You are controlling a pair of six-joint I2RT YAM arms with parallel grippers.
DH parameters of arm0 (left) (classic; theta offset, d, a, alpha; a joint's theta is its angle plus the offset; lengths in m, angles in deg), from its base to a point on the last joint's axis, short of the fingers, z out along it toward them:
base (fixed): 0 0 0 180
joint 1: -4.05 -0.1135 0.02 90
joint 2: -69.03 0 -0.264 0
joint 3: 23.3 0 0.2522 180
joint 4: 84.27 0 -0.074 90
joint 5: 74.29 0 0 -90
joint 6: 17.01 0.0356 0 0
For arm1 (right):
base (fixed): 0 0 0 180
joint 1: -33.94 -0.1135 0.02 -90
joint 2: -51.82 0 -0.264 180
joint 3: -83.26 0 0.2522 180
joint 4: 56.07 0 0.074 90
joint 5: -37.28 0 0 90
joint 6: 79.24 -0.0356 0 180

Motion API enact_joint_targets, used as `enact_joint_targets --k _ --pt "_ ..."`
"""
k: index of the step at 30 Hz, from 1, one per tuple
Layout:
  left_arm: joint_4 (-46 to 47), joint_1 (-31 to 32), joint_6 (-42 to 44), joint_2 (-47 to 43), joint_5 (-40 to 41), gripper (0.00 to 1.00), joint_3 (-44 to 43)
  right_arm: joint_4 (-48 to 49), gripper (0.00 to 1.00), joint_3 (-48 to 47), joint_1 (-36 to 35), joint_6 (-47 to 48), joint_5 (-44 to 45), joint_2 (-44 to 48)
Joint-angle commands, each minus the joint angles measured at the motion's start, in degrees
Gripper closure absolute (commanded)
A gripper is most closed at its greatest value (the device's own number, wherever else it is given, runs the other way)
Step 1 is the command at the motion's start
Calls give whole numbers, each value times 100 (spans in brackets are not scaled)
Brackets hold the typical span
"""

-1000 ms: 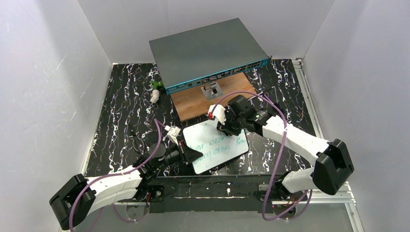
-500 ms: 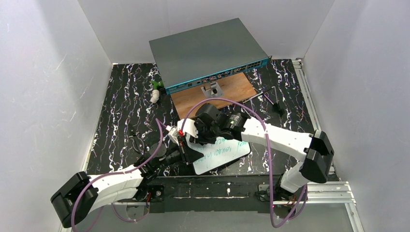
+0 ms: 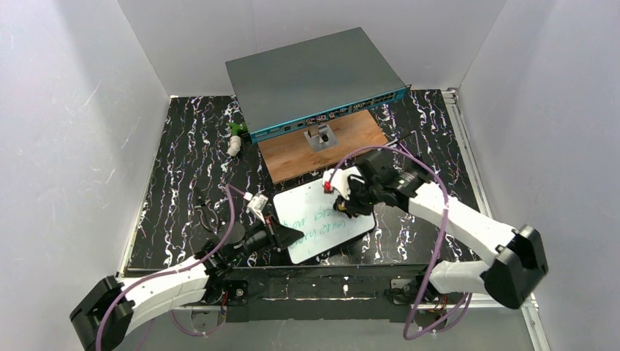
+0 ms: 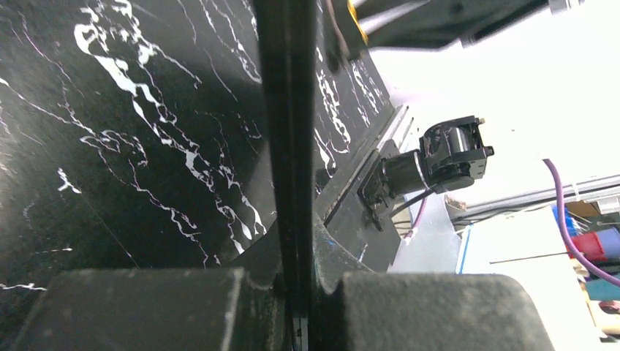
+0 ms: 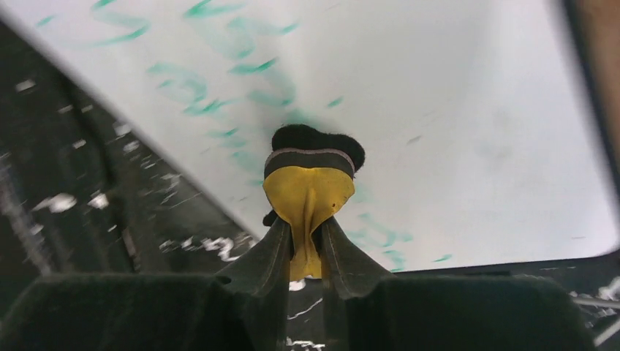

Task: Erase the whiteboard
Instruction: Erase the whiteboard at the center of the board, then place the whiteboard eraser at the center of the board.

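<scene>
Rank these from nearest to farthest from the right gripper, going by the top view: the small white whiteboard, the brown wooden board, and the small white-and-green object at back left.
1. Small white whiteboard: directly under the right gripper.
2. Brown wooden board: just behind the gripper.
3. Small white-and-green object: far off, back-left.

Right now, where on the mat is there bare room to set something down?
Bare: the mat left of the white-and-green object; also the far right corner beside the grey box. Crowded: around the whiteboard and the wooden board behind it.
</scene>
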Motion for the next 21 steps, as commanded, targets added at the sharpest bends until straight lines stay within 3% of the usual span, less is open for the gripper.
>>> enact_joint_targets --k 1,5,8,12,21 --pt "-323 16 470 -1205 567 100 -56 -1120 99 218 206 1036 -1629 794" --pt "-1316 10 822 -2353 819 100 -76 -1364 99 800 328 1285 -1410 1089" --pt "-1691 -1 977 -2721 867 100 -73 -831 99 1324 347 1025 -861 1134" --pt "-1805 -2 1089 -2690 819 100 -143 -182 99 1537 480 597 -229 794" --pt "-1825 -2 1261 -2371 820 100 -399 14 99 1394 529 353 -201 -47"
